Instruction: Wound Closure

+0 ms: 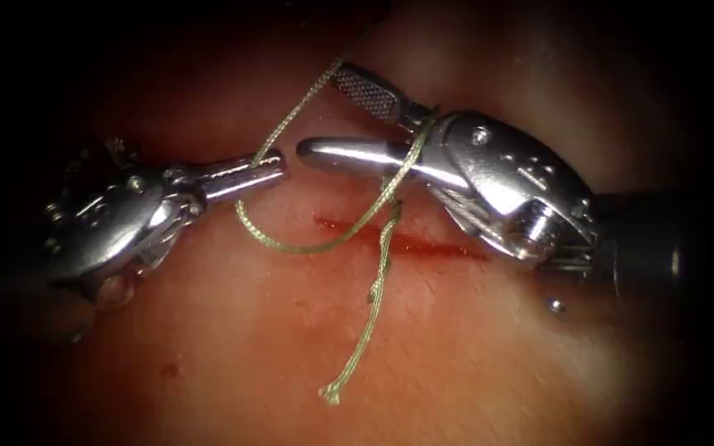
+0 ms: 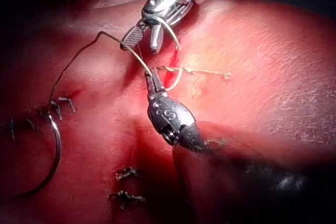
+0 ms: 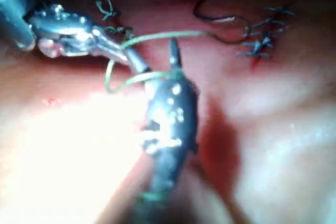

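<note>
No readable writing or brand showed on either tool. The left tool (image 1: 270, 169) had its jaws closed on the thread (image 1: 307, 244), pinching it at the tips just left of the right tool. From that pinch one strand ran up and away past the right tool's upper jaw, and another dropped below the left tips, curved in a loop over the tissue (image 1: 473, 363) and rose across the right tool's jaws near their hinge. The right tool (image 1: 328, 116) stood with its jaws wide apart, the ridged upper jaw angled up and the smooth lower jaw pointing at the left tips, close but apart; the thread lay draped around these jaws and they clamped nothing. Under the right tool's jaws lay the cut (image 1: 406, 241), a thin line with red fluid (image 1: 435, 248) along it, and a twisted double tail of thread ran from there down to a frayed cut end (image 1: 330, 396) well below both tools. In the left wrist view a thin curved wire, probably the needle (image 2: 55, 156), lay free on the tissue far from both tools, beside dark finished stitches (image 2: 58, 106); whether its tip was in the tissue I could not tell.
</note>
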{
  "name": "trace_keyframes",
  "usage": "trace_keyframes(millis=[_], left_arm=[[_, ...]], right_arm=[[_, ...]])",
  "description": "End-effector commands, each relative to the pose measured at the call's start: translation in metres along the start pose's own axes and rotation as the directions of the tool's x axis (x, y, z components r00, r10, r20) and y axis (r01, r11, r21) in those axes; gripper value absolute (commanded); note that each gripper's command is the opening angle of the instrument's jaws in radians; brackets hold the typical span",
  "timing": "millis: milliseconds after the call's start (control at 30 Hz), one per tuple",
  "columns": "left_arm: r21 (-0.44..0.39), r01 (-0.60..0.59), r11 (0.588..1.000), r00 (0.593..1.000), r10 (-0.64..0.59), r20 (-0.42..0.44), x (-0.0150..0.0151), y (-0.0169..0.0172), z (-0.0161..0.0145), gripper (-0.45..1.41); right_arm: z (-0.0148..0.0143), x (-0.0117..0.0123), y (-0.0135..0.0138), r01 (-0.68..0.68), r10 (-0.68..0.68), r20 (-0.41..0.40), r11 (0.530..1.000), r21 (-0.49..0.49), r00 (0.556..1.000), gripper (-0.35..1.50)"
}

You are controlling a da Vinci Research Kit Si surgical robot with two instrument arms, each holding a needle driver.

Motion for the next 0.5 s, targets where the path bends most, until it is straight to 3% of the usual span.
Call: trace_keyframes(millis=[33,233,433,500], left_arm=[[-0.003,0.003,1.0,1.0,-0.003,0.001,-0.0007,-0.0005,0.0006,-0.45],[0.007,0.0,1.0,1.0,0.0,0.006,-0.0023,-0.0023,0.0008,-0.45],[0.021,0.011,1.0,1.0,-0.011,0.003,-0.0031,-0.0027,0.0019,-0.45],[0.015,0.008,1.0,1.0,-0.008,0.002,-0.0034,-0.0026,0.0025,-0.45]], right_arm=[[0.0004,-0.0005,0.0,0.002,-0.002,0.008,1.0,0.029,1.0,0.56],[-0.0011,-0.0011,-0.0013,0.016,-0.017,0.008,0.993,0.121,1.0,0.49],[-0.001,-0.0029,-0.0024,0.042,-0.055,0.063,0.981,0.19,0.996,0.44],[-0.0006,-0.0044,-0.0024,0.067,-0.101,0.114,0.96,0.273,0.988,0.42]])
